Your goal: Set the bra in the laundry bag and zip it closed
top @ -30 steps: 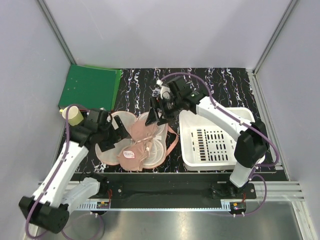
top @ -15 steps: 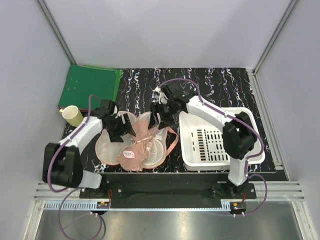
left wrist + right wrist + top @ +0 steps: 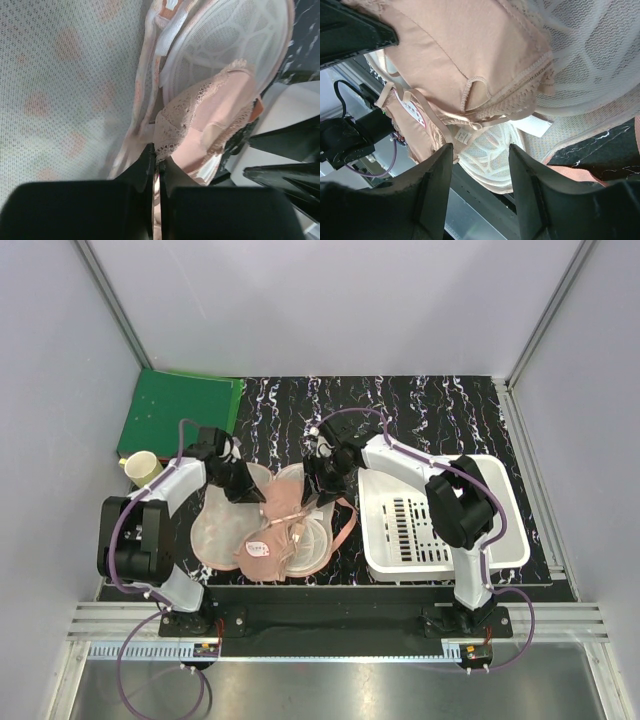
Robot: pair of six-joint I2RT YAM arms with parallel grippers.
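The laundry bag [image 3: 215, 535] lies open on the dark marbled table, its pale mesh lining [image 3: 60, 75] facing up. The dusty-pink bra [image 3: 272, 530] is heaped across the bag's middle and right half. My left gripper [image 3: 243, 487] sits at the bag's back edge. Its jaws are shut [image 3: 156, 150], with the lace edge of the bra [image 3: 215, 110] pinched at the tips. My right gripper [image 3: 318, 483] hangs over the bag's back right part. It stands open [image 3: 481, 152] above the mesh [image 3: 580, 75] and the bra [image 3: 455, 55], with nothing between its fingers.
A white slotted basket [image 3: 430, 525] stands just right of the bag. The bag's pink loop strap [image 3: 345, 530] trails toward it. A green board [image 3: 178, 412] lies at the back left, and a pale yellow cup [image 3: 145, 470] stands near the left wall.
My left arm swung in toward the bag's back edge and its jaws went from wide open to shut. My right gripper dropped toward the bag and its jaws narrowed.
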